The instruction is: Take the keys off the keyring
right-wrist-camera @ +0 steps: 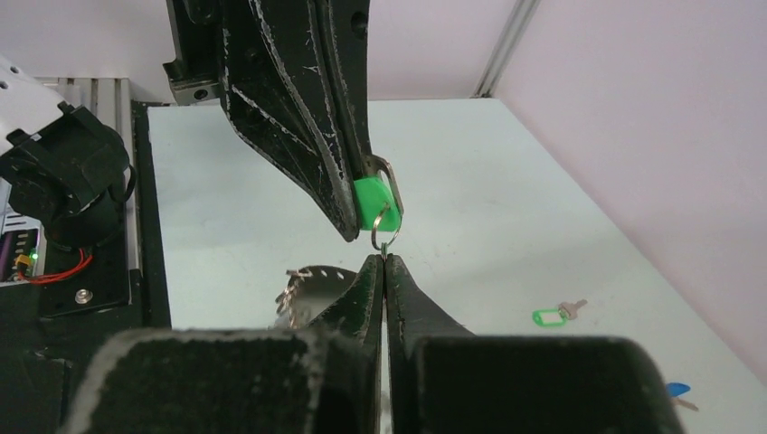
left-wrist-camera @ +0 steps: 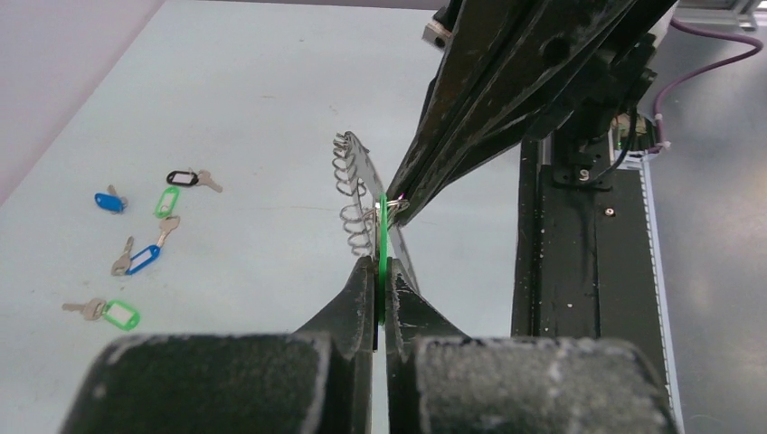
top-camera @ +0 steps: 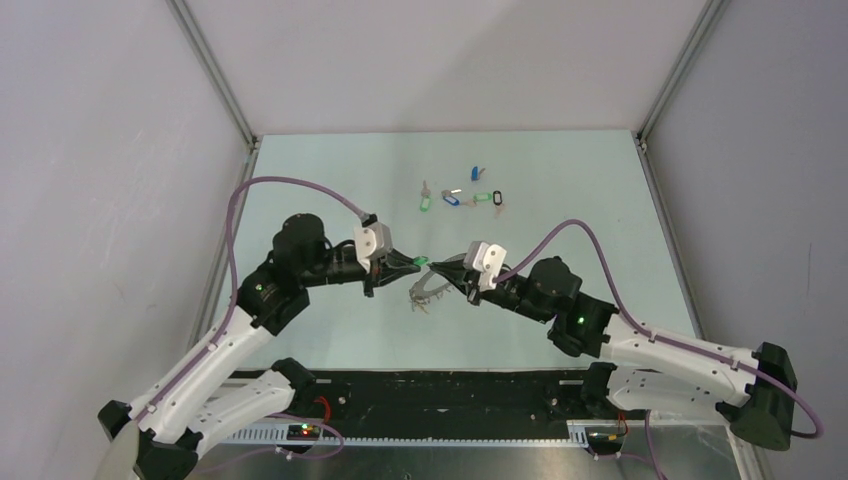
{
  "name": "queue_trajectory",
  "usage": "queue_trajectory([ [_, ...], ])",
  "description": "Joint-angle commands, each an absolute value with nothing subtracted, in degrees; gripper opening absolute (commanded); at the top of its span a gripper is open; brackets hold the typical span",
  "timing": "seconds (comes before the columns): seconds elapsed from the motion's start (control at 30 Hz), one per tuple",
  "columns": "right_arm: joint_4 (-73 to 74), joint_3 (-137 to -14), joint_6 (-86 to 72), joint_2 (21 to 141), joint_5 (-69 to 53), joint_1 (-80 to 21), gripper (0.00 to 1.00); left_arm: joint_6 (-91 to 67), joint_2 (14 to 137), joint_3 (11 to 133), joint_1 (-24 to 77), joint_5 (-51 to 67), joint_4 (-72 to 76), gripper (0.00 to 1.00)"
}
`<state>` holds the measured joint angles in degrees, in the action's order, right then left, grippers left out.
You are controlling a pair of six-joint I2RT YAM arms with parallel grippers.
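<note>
My left gripper (top-camera: pixel 412 264) is shut on the green tag (left-wrist-camera: pixel 383 231) of a key, held above the table; the tag also shows in the right wrist view (right-wrist-camera: pixel 373 201), with a small split ring under it. My right gripper (top-camera: pixel 440 277) faces it, shut on the rim of the grey toothed keyring (top-camera: pixel 428 291). The keyring hangs edge-on in the left wrist view (left-wrist-camera: pixel 355 176) and curves behind my right fingers in the right wrist view (right-wrist-camera: pixel 312 278). Small wire loops hang from its rim. The two grippers' tips nearly touch.
Several loose keys lie on the table at the back middle: green-tagged (top-camera: pixel 424 201), blue-tagged (top-camera: pixel 450 197) (top-camera: pixel 476 173), blue-tagged, green-tagged (top-camera: pixel 482 197) and black-tagged (top-camera: pixel 498 195). The cage walls and frame posts bound the table. The black base rail (top-camera: pixel 430 390) runs along the near edge.
</note>
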<state>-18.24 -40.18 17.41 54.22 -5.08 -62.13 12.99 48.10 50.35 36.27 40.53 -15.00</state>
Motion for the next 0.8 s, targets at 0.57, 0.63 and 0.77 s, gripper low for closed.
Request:
queue_trajectory([
  [0.57, -20.6, -41.0, 13.3, 48.0, -6.6, -60.1, 0.00, 13.6, 49.1, 50.7, 36.5, 44.3, -12.2, 0.00],
  [0.63, -22.2, -40.9, 13.3, 48.5, -6.6, -60.1, 0.00, 13.6, 49.2, 50.7, 36.4, 44.2, -12.3, 0.00],
  [0.77, -25.0, -40.9, 13.2, 49.1, -7.1, -60.1, 0.00, 13.6, 49.3, 50.7, 36.5, 44.0, -12.2, 0.00],
])
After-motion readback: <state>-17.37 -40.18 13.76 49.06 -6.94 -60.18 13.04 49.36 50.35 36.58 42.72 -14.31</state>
